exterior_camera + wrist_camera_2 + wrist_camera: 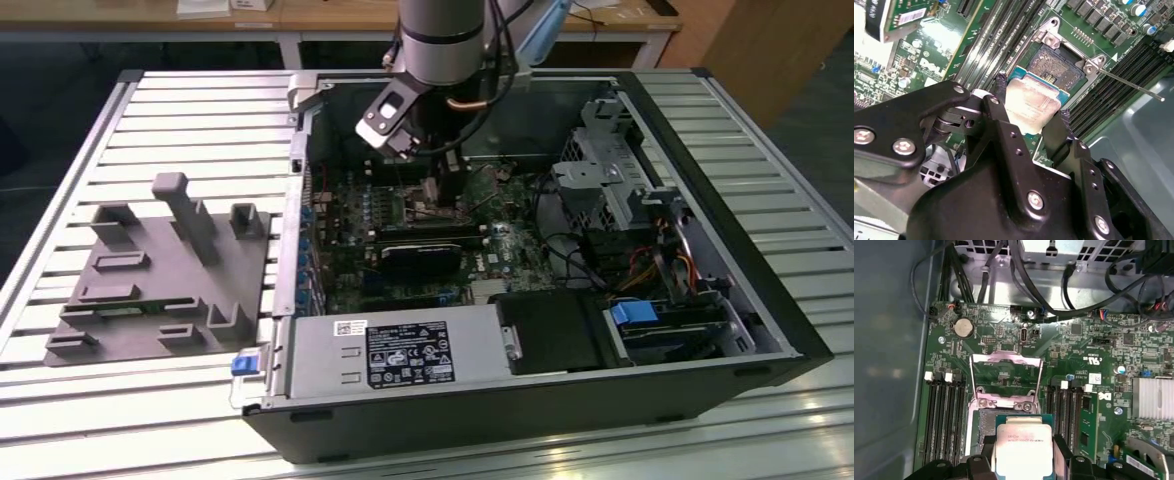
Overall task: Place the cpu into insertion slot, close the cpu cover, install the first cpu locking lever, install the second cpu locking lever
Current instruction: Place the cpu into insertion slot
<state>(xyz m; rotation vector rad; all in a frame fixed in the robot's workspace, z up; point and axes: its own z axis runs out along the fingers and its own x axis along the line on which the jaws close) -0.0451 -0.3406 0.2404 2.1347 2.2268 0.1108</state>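
I see my end effector (1031, 102) clenched on the cpu (1024, 450), holding it just above the slot (1056, 67), not yet seated. Beyond the slot, the cover (1004, 401) stands raised open.

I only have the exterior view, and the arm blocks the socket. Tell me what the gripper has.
Observer: In both wrist views the gripper is shut on the cpu, with a finger on each side of the chip.
Operator: Report the cpu cover.
Observer: In the first wrist view the cpu cover stands raised and open, and the insertion slot is not covered by it.
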